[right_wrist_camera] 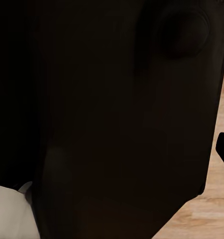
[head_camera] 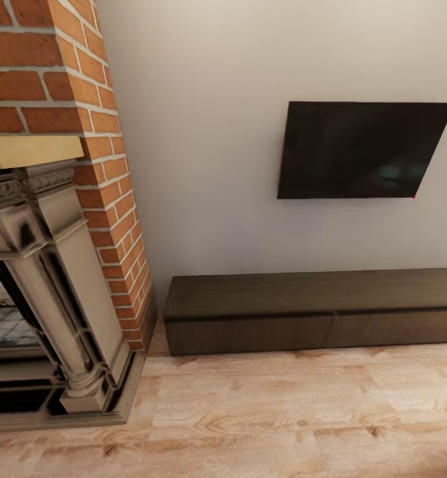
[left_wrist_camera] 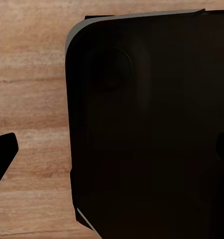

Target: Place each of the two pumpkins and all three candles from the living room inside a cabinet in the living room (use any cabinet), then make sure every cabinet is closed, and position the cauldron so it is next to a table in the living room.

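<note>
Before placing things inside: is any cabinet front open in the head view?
No, both fronts of the cabinet sit flush and shut.

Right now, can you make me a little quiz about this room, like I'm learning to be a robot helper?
1. True or false: the fronts of the long dark cabinet are shut.
2. What hangs on the wall above the cabinet? A) a clock B) a black TV C) a mirror
3. Fill the gap: the brick fireplace stands to the ____ of the cabinet, seen from the robot's head.

Key:
1. True: both fronts sit flush, with no gap showing.
2. B.
3. Left; the wooden floor runs in front of both.
</note>
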